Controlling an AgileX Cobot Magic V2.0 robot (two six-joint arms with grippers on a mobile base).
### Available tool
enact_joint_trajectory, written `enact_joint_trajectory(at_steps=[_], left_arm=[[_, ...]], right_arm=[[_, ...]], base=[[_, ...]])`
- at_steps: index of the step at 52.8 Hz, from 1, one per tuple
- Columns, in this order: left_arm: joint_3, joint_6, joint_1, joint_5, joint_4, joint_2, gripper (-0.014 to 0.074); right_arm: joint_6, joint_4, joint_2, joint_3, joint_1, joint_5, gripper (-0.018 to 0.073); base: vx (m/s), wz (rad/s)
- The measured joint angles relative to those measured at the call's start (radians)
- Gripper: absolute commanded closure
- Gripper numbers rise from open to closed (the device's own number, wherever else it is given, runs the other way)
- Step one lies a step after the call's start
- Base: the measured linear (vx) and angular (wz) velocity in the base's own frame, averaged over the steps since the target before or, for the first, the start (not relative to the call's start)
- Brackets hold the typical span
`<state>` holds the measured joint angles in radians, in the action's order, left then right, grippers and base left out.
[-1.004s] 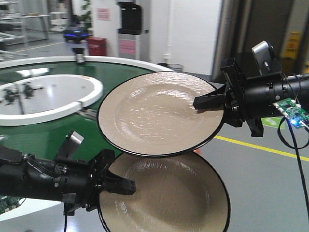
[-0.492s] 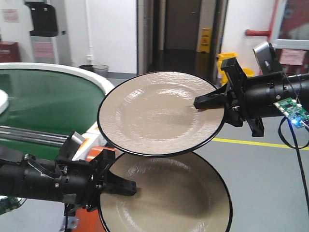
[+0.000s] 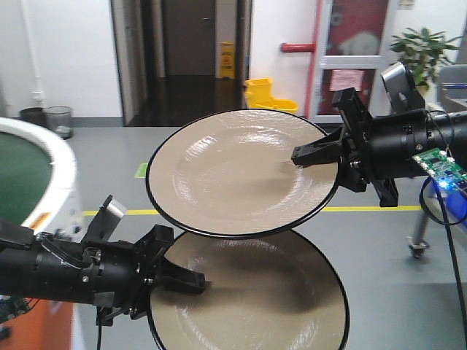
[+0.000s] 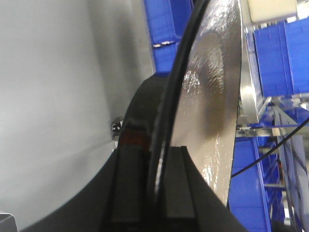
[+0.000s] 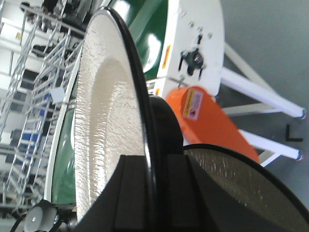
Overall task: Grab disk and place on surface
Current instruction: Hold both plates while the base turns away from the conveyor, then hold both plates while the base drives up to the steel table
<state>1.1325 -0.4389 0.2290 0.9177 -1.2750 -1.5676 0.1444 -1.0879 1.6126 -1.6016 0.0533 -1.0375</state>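
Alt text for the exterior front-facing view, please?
The right gripper clamps the rim of a black-rimmed beige round plate in mid-air, above a matching lower plate clamped by the left gripper. Behind lies grey floor.

The front camera looks forward, fairly near, at the upper disk (image 3: 241, 171) and the lower disk (image 3: 255, 292). Each wrist camera sits very close, seeing one of these disks edge-on.

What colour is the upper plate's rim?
Black, around the beige upper plate; clearest in the front view.
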Motion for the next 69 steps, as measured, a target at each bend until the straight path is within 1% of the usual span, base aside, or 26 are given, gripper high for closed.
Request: enact_joint_trajectory(at_steps=[18, 34, 69], left_arm=[[0.0, 0.0, 0.0, 0.001, 0.0, 0.0, 0.0595], [0.0, 0.0, 0.0, 0.0, 0.0, 0.0, 0.0595], [0.0, 0.0, 0.0, 0.0, 0.0, 0.0, 0.0595]], right_arm=[[0.0, 0.0, 0.0, 0.0, 0.0, 0.0, 0.0567], [0.0, 0.0, 0.0, 0.0, 0.0, 0.0, 0.0567], [0.0, 0.0, 0.0, 0.0, 0.0, 0.0, 0.0567]], base=[[0.26, -0.41], [0.3, -0.26], [0.37, -0.07]])
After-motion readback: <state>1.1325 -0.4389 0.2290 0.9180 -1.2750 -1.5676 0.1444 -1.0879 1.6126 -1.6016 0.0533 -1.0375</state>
